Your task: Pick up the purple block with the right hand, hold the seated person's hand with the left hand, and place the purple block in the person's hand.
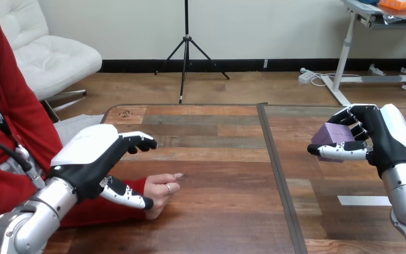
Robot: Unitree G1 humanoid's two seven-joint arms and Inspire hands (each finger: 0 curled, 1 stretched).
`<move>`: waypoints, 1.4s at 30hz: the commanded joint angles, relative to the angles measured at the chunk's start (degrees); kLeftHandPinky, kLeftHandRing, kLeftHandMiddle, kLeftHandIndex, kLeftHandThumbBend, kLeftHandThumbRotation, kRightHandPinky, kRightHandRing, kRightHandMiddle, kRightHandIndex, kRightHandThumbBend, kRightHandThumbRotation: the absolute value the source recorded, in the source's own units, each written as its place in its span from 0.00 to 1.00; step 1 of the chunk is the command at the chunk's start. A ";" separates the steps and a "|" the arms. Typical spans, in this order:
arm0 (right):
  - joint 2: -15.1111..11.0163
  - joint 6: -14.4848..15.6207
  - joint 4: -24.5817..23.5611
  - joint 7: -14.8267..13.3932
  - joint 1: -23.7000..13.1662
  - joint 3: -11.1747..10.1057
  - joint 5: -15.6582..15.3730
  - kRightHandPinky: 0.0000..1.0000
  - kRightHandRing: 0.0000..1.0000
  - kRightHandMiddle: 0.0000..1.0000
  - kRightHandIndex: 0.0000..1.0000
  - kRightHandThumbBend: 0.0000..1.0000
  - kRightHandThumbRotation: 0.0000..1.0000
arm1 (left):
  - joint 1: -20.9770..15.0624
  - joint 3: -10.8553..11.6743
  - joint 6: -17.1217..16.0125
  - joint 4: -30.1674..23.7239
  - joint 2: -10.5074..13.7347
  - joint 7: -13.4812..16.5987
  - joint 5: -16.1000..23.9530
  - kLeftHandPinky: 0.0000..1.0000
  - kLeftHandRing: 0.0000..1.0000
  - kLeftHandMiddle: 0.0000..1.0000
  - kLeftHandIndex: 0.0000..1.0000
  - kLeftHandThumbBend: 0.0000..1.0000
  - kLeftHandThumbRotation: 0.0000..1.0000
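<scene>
The head camera looks forward and down across the wooden table [217, 159] from its near side. It sits close above it.

No legible txt or nos

Block half buried, wrist tucked away

The right hand [383, 140] wraps the purple block [334, 133], its fingers covering the block's right side. On the left, the left hand [92, 159] sits in front of the person's hand [161, 191] at the wrist. Touching or apart, can't tell. Both forearms are cut off by the bottom edge.
</scene>
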 commanded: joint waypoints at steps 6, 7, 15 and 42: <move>-0.83 -0.36 -2.18 0.13 -3.91 -1.04 0.58 0.38 0.42 0.46 0.47 0.80 0.00 | -6.80 -2.62 4.45 0.98 2.45 -4.83 -0.47 0.76 0.78 0.79 0.79 0.94 0.19; -0.83 -0.32 -2.19 0.15 -3.91 -1.05 0.59 0.38 0.42 0.46 0.47 0.80 0.00 | -6.93 -2.78 4.75 0.99 2.51 -5.13 -0.48 0.76 0.79 0.79 0.79 0.93 0.20; -0.79 -0.57 -2.15 0.15 -3.87 -1.22 0.76 0.37 0.41 0.46 0.47 0.80 0.00 | -8.15 -4.23 8.13 1.32 2.70 -8.03 -0.47 0.77 0.80 0.81 0.81 0.92 0.22; -0.75 -0.61 -1.80 0.03 -3.74 -1.26 0.76 0.37 0.42 0.47 0.46 0.81 0.00 | -11.38 -9.15 15.53 2.24 3.64 -13.25 1.14 0.76 0.82 0.82 0.82 0.89 0.18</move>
